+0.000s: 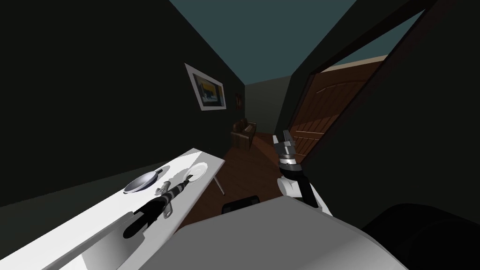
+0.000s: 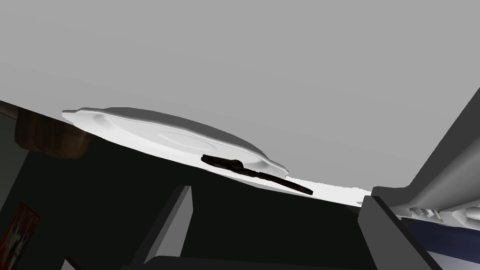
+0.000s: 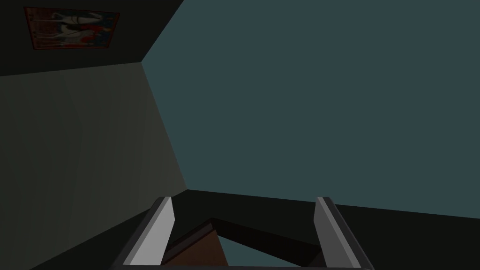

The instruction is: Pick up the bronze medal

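Dark walls [image 1: 93, 93], teal ceiling [image 1: 262, 33] at top, framed picture [image 1: 206, 87] left of centre, brown door [image 1: 328, 108] right, wooden floor [image 1: 253, 164], white worktop [image 1: 61, 232] lower left.

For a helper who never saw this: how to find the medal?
On the long white table, find the round white plate near the far end. A thin dark-brown medal lies at its rim, darker than the plate and grey pan.
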You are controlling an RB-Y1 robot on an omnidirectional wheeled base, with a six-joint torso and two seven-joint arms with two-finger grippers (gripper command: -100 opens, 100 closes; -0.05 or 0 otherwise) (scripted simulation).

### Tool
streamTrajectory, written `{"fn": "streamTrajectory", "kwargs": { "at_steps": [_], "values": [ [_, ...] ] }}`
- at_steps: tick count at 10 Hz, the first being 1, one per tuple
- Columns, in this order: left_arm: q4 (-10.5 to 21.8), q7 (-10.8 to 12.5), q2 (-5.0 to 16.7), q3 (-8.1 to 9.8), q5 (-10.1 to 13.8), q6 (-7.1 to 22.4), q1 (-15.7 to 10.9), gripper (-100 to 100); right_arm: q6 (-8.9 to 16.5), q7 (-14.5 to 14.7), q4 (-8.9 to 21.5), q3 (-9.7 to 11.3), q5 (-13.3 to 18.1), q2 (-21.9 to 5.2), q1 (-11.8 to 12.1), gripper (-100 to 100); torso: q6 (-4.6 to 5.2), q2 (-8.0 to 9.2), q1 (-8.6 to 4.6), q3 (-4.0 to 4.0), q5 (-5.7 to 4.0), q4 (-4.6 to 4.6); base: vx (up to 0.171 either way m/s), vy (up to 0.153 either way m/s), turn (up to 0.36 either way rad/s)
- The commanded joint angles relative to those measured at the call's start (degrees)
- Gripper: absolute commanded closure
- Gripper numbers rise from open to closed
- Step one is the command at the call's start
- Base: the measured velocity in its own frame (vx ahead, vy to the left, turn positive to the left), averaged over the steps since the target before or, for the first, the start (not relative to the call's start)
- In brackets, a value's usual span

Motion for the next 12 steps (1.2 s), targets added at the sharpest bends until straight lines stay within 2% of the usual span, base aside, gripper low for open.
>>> {"fn": "streamTrajectory", "kwargs": {
  "at_steps": [1,2,4,5,7,8,10,11,12],
  "values": [
    [-0.4,-2.9,-2.9,-0.38,0.3,2.0,-1.5,-100,0.0,0.0,0.0,0.0,0.0,0.0,0.0,0,0.0,0.0,0.0,0.0,0.0,0.0,0.009,0.06,0.059],
    [-0.4,-3.5,-3.0,-0.38,0.3,2.0,-1.5,-100,0.0,0.0,0.0,0.0,0.0,0.0,0.0,0,0.0,-0.02,0.11,-0.01,0.03,0.0,0.009,0.051,0.024],
    [-0.9,-7.1,-6.6,-0.92,0.8,4.7,-3.7,-100,0.0,0.0,0.0,0.0,0.0,0.0,0.0,0,0.0,-0.03,0.1,-0.02,0.03,-0.01,0.008,0.055,0.05],
    [-0.9,-8.0,-7.0,-0.92,0.8,4.7,-3.7,-100,0.0,0.0,0.0,0.0,0.0,0.0,0.0,0,0.0,-0.03,0.14,-0.02,0.04,-0.01,-0.002,0.051,0.022],
    [-1.5,-11.6,-10.8,-1.46,1.3,7.4,-5.9,-100,0.0,0.0,0.0,0.0,0.0,0.0,0.0,0,0.0,0.01,0.09,0.0,0.03,0.0,0.005,0.054,0.048],
    [-1.5,-12.5,-11.1,-1.46,1.3,7.4,-5.9,-100,0.0,0.0,0.0,0.0,0.0,0.0,0.0,0,0.0,-0.03,0.13,-0.01,0.03,0.0,0.011,0.05,0.017],
    [-2.0,-16.1,-14.8,-2.01,1.8,10.0,-8.1,-100,0.0,0.0,0.0,0.0,0.0,0.0,0.0,0,0.0,-0.01,0.1,-0.01,0.03,0.0,0.004,0.055,0.06],
    [-2.0,-17.0,-15.1,-2.01,1.8,10.0,-8.1,-100,0.0,0.0,0.0,0.0,0.0,0.0,0.0,0,0.0,-0.02,0.13,-0.01,0.03,0.0,0.005,0.042,0.011],
    [-2.3,-19.1,-17.2,-2.28,2.1,11.4,-9.2,-100,0.0,0.0,0.0,0.0,0.0,0.0,0.0,0,0.01,-0.01,0.08,-0.01,0.02,0.0,0.008,0.043,0.026]
  ]
}}
